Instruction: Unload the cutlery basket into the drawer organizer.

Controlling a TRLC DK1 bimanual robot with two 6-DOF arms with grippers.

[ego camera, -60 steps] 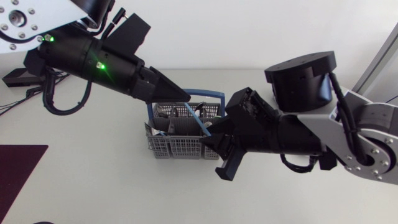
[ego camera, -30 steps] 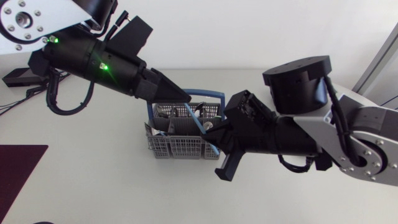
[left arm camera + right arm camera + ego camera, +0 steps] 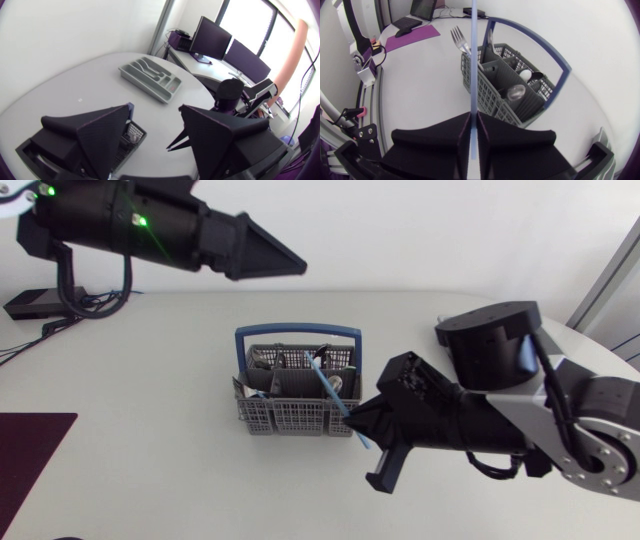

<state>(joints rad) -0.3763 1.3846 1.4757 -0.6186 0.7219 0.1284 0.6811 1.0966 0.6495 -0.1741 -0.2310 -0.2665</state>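
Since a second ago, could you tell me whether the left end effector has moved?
Yes. The left end effector has withdrawn upward from the cutlery basket, now clear of it.

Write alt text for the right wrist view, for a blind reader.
The right tool is shut on a thin blue utensil pointing ahead, across a grey basket. A fork stands in the basket.
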